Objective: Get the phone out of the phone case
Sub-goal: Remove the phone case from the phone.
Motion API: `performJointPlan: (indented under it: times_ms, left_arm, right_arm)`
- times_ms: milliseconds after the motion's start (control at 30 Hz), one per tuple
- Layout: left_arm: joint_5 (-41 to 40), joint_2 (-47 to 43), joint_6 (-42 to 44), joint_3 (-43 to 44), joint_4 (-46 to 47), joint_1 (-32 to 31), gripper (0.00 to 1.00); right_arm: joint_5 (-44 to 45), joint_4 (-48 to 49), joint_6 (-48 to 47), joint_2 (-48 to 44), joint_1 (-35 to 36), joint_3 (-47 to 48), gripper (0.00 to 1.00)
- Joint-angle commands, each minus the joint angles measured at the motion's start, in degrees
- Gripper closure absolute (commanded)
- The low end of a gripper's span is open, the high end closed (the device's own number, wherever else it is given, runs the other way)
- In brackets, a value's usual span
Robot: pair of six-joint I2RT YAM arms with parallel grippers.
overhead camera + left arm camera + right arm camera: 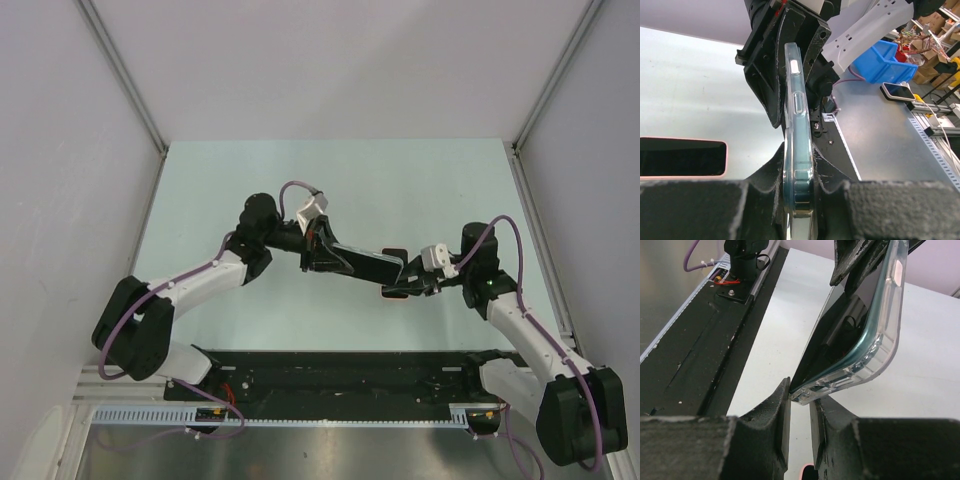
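phone (pixel 840 335) sits inside the clear phone case (pixel 882 340), and the pair is held up off the table between the two arms. nearest the camera in the top view, the black base plate (pixel 340 375) carries both arm bases at the table's near edge. from there the arms reach inward and meet over the middle of the pale table (pixel 420 180). the left gripper (pixel 799 177) is clamped on one end of the case. its wrist view shows the case edge-on, side buttons facing the lens, with a black finger pressed to each face. at the other end the right gripper (pixel 800 402) has its fingers drawn nearly together on a corner of the case; the dark screen edge touches one fingertip and the clear rim the other. in the top view the phone runs roughly left to right, slanted — the left gripper's end lies farther from the bases than the right's. below it, on the table, lies a dark pink-rimmed slab (pixel 680 157), apart from the case — what it is i cannot tell. farther off in the left wrist view, past the table's edge, a blue bin (pixel 880 62) stands on a grey bench.
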Motion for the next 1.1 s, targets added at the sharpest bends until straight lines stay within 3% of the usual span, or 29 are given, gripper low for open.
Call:
performJointPlan:
  times_ms: [0,167,367,633,933,1067]
  left_arm:
    - [12.6,-1.3,-6.4,1.7,-1.1,-2.7,1.0]
    - [14.7,-2.0,-7.3,1.6,-1.1,-3.4,1.0]
    - [17.1,-2.4,-8.3,0.9,-1.1,-4.5,1.0]
    - [19.0,-2.8,-8.7,0.6,-1.1,-5.2,1.0]
    - [20.8,-3.0,-8.3,-0.4,-1.1,-7.0,1.0]
    - [18.4,-3.3,-7.1,-0.4,-1.1,-6.5,1.0]
  right_arm:
    - [4.1,-0.3,-10.1,-0.9,-0.6,2.8,1.0]
    - [4.6,-11.6,-19.5,-0.6,-0.4,5.7,1.0]
    - [5.9,-13.9,-23.2,-1.0,-0.3,6.2,1.0]
    - [8.5,-12.4,-21.7,-1.1,-0.4,6.4,1.0]
    - [6.7,-4.1,-8.4,0.7,-1.1,6.3,1.0]
    - [7.0,-6.8,-11.0,0.5,-1.3,6.3,1.0]
